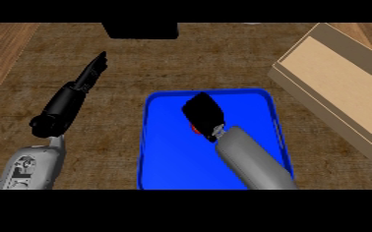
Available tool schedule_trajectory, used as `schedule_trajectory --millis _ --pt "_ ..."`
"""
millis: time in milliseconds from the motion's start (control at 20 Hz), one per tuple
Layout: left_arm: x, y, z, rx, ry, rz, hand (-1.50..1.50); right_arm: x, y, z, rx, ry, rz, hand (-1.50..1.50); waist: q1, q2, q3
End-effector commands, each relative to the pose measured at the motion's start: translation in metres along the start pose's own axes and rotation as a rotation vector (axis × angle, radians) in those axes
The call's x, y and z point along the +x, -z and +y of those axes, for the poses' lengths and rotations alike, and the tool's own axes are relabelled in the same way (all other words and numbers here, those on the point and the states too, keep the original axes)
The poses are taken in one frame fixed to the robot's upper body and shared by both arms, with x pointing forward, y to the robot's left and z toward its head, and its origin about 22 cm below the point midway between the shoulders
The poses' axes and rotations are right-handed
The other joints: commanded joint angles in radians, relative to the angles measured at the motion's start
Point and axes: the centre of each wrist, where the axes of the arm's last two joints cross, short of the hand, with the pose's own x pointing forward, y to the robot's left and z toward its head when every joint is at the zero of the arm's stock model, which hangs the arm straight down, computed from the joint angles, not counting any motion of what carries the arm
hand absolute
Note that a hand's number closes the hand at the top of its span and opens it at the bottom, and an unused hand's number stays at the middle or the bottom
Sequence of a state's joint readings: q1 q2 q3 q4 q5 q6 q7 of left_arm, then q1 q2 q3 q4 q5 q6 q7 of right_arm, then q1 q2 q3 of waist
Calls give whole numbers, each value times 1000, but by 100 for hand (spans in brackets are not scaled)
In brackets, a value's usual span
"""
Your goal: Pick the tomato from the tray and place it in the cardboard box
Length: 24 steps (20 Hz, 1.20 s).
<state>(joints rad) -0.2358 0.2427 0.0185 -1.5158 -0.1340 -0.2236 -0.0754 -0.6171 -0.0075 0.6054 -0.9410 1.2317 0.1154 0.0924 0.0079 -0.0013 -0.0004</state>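
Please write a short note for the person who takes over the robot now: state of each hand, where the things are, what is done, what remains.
Left hand: open, fingers straight, resting over the counter at the left, holding nothing.
Right hand: over the blue tray, covering the tomato; only a red sliver shows at its lower left edge. Whether the fingers have closed on it cannot be seen.
Cardboard box: at the right, open; no tomato in it.
Done: right hand brought to the tomato.
Left: confirm the grasp, lift, carry right, place in the box.

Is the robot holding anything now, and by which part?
The right hand covers the tomato in the tray; a grasp cannot be told. The left hand holds nothing.
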Motion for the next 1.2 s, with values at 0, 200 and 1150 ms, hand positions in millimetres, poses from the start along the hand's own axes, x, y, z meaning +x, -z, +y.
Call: schedule_trajectory --millis 0,200,1150 --pt "-23 -1 -3 -7 0 1 0 0 3 0 -77 -21 -58 150 -5 4 0" --pt "5 -1 5 -1 13 -5 0 -49 -5 2 -146 149 31 150 -1 3 1" --pt "7 -11 8 23 15 15 0 -147 -105 -115 -672 380 388 150 -30 -7 1"
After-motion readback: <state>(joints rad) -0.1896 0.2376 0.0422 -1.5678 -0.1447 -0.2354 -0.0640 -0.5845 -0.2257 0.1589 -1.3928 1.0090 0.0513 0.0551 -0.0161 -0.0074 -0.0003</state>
